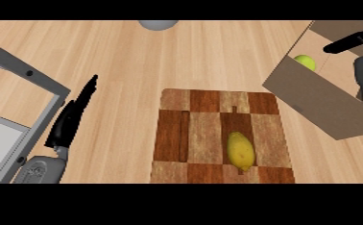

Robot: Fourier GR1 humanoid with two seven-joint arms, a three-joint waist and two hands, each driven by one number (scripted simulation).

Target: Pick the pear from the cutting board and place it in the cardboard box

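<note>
A small yellow-green pear lies inside the cardboard box at the right edge of the head view. Only parts of my right hand show above the box: one black finger points left over the opening and another hangs down at the picture's edge. They are spread apart and clear of the pear, so the hand is open. The checkered wooden cutting board lies at the lower centre with a yellow oblong fruit on its right side. My left hand rests open at the left, fingers straight.
A grey metal frame runs along the left edge beside my left forearm. A grey rounded object sits at the top centre. Bare wooden counter lies between the board and the box.
</note>
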